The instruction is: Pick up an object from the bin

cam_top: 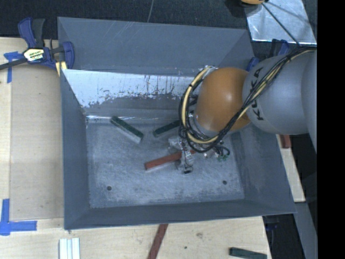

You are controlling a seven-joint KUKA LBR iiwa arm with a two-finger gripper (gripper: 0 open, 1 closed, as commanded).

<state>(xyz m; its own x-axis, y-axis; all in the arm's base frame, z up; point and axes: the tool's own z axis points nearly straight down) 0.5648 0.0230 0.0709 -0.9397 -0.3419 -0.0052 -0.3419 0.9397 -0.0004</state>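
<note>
Nearest to the lens is found the arm's orange cover (pixel 221 99), rounded and looped with black and yellow cables (pixel 188 109), by which the far right part of the floor of the grey metal bin (pixel 161 209) is masked. Beneath it the gripper (pixel 186 161) is seen low over that floor, somewhat right of centre. Whether it is open or closed cannot be told, because it is shadowed by the wrist and its cables.

A flat reddish-brown strip (pixel 160 164) is laid on the floor near the middle, running left to right. Its right end is met by the gripper, but it cannot be decided whether the two are touching or merely beside each other. No hold on it can therefore be claimed. This strip is judged to be the piece addressed, since nothing else lies at the gripper. A strip lying flush with the floor is probably best taken across its narrow width, which would explain the low, upright stance of the wrist.

Two dark green strips are placed farther off, by the foot of the far wall. One (pixel 127 129) is slanted left of centre. The other (pixel 166 128) lies just left of the cables and is partly hidden by them. Both are kept apart from the reddish-brown strip and are judged less convenient, since they are crowded by the sloping wall.

Nothing is lifted yet. The strip could be pushed along the floor rather than captured.
</note>
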